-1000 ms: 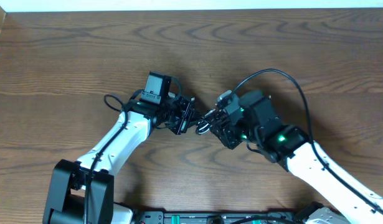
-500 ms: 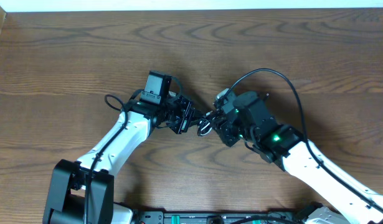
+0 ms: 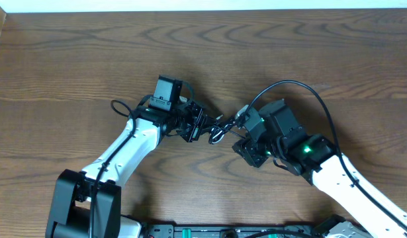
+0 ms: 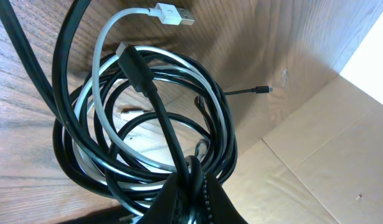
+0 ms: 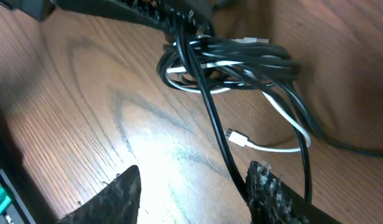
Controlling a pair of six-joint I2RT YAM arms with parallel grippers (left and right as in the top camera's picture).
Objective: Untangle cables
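The cables (image 4: 147,118) form one tangled coil of black loops with a white cord through it. My left gripper (image 4: 194,193) is shut on several black strands at the coil's near side. A white flat plug (image 4: 172,14) sticks out at the top. In the overhead view the cables (image 3: 217,134) hang between my left gripper (image 3: 202,125) and my right gripper (image 3: 239,135). The right gripper (image 5: 194,186) is open, a short way back from the coil (image 5: 231,59). One black strand (image 5: 216,137) runs down just inside its right finger (image 5: 272,193). A small white plug (image 5: 238,138) hangs from the coil.
The brown wooden table (image 3: 71,59) stretches all round. A thick black arm wire (image 3: 302,89) arches over the right wrist. A thin black plug end (image 4: 261,91) lies apart from the coil. Pale board (image 4: 340,143) borders the table on one side.
My right gripper has drawn back to the right and slightly down, away from the coil, and its jaws have spread a little. The left gripper and the coil have stayed put.
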